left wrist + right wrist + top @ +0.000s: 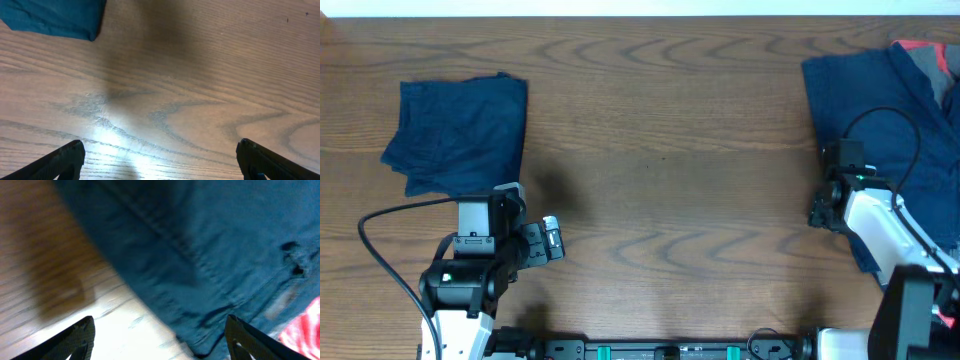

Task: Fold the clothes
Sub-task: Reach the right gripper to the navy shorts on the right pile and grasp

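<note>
Near edge, left: left gripper, fingers set wide apart over bare wood-grain table, holding nothing

Near edge, right: right gripper on a white arm, black cable looped above it; fingers spread apart, empty, hanging over the left border of the navy shorts where cloth meets table

Right edge, middle to far: navy shorts, unfolded and rumpled, seam stitching showing in the right wrist view, running off the right edge of the bench

Left side, towards the far edge: folded navy garment, a compact rough rectangle, just beyond the left gripper

Far right corner: red garment and grey garment, lying on the shorts
</note>
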You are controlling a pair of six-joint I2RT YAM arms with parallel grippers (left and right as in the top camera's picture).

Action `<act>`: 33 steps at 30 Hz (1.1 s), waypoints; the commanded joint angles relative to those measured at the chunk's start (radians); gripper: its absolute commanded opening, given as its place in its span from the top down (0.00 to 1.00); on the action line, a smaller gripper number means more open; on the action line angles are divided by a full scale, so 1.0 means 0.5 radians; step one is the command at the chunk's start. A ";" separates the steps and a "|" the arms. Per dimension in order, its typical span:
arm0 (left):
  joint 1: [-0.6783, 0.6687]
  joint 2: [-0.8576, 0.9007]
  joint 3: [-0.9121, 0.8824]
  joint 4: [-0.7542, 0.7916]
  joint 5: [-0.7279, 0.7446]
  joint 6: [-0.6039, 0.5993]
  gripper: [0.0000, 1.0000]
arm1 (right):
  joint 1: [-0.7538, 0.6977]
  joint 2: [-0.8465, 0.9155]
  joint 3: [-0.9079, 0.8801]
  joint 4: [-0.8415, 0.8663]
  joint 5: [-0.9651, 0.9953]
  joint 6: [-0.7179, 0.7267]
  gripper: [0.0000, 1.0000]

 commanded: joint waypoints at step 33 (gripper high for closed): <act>0.007 0.005 0.040 -0.004 -0.002 -0.027 0.02 | -0.114 -0.153 0.612 -0.501 -0.606 -0.129 0.99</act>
